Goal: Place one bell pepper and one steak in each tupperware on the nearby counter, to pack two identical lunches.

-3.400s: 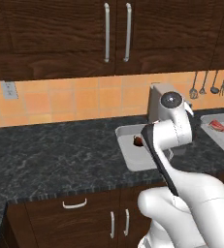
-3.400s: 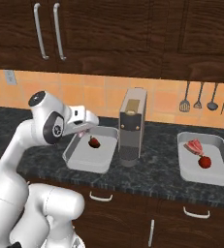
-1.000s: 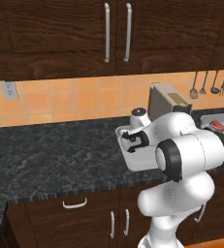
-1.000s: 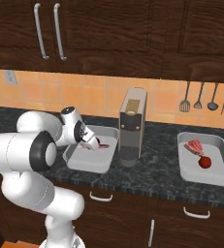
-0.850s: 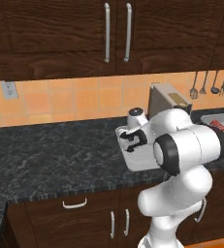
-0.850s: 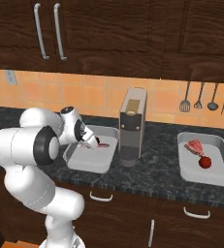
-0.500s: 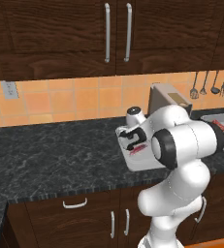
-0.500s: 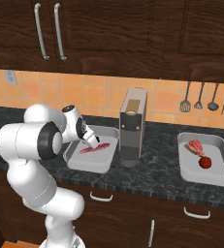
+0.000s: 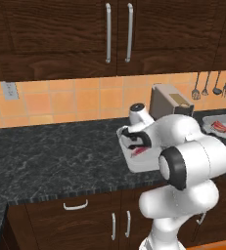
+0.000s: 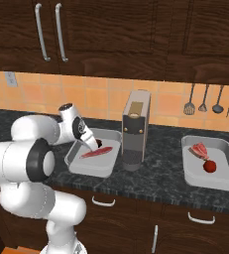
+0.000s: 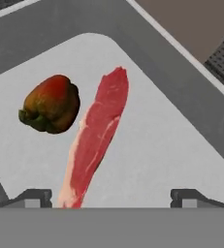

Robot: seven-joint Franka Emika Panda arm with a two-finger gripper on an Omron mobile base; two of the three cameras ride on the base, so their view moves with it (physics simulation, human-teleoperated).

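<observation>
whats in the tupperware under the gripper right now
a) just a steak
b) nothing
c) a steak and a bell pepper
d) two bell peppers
c: the hand view shows a steak lying beside a bell pepper on the floor of the tupperware, with the open gripper above them.

arm over tupperware (image 9: 129, 164) | steak (image 9: 139, 151) inside | coffee machine (image 9: 169, 100) behind | counter (image 9: 51, 158)

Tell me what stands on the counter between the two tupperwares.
In the right base view, a tall grey appliance stands on the counter between the near tupperware and the far tupperware.
</observation>
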